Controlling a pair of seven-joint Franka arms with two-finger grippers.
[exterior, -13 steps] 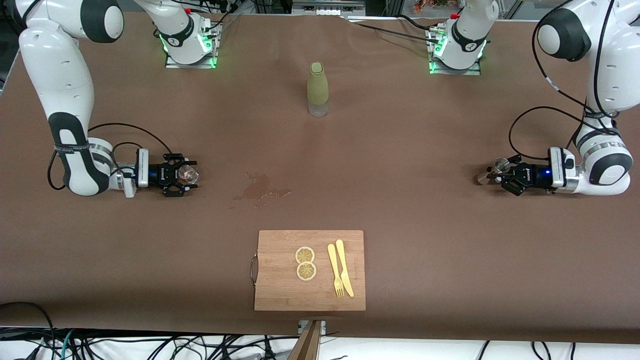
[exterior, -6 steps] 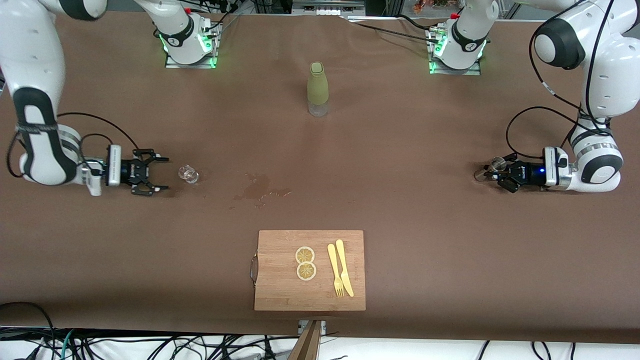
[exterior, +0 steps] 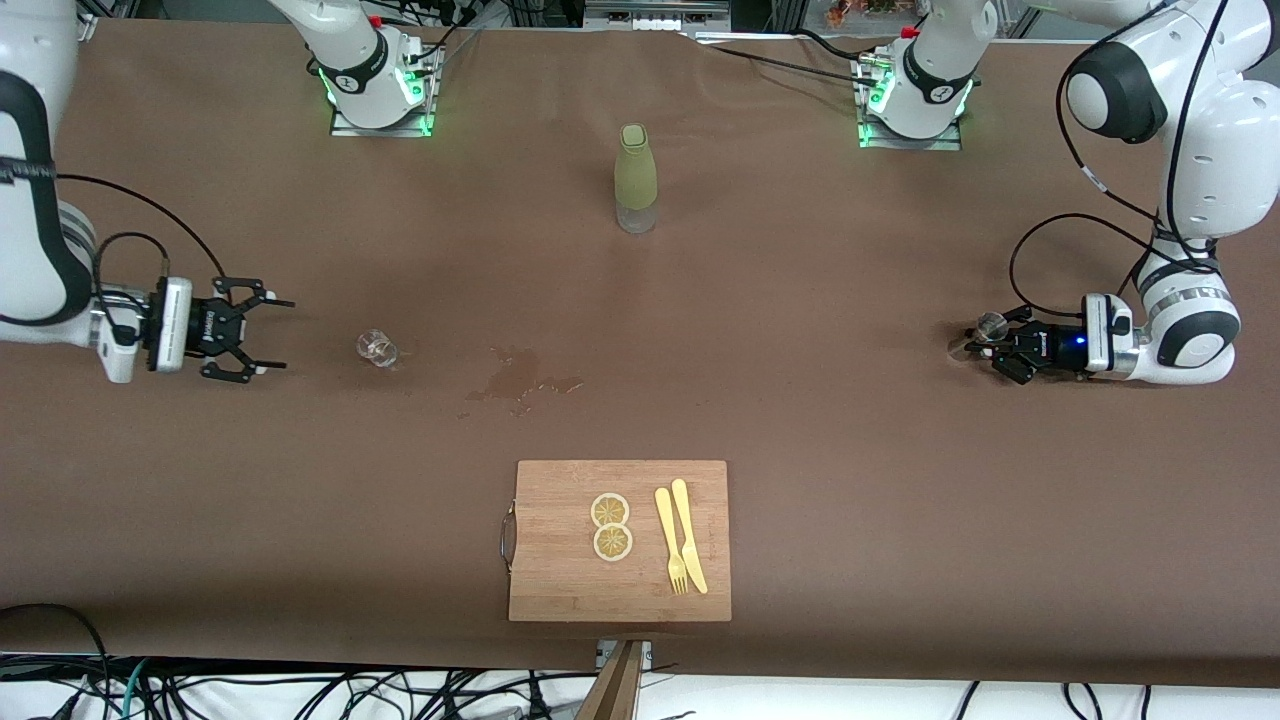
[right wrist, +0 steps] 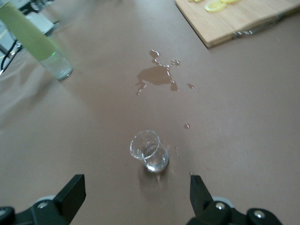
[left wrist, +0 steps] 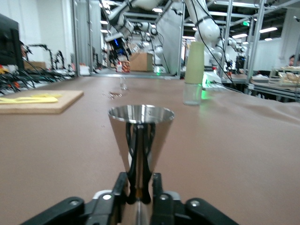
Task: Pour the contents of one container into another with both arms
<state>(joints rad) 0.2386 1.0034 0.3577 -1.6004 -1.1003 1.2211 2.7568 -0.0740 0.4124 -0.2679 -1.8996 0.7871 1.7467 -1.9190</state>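
Note:
The tiny clear glass [exterior: 377,348] [right wrist: 150,152] stands alone on the brown table toward the right arm's end. My right gripper [exterior: 280,336] [right wrist: 136,187] is open and raised, a short way off from the glass, with nothing between its fingers. The small silver cone-shaped cup [exterior: 990,326] [left wrist: 140,136] is upright at the left arm's end of the table. My left gripper [exterior: 985,342] [left wrist: 140,192] is shut on its lower part.
A tall olive-green bottle [exterior: 635,180] [left wrist: 193,70] stands mid-table near the arm bases. A wet spill [exterior: 520,375] [right wrist: 159,75] lies beside the glass. Nearer the camera lies a wooden cutting board [exterior: 560,580] with lemon slices [exterior: 611,526], a yellow fork and knife [exterior: 680,540].
My right gripper has let go of the glass and drawn back toward its end of the table, leaving the glass standing. The left gripper with the cup shifted only slightly.

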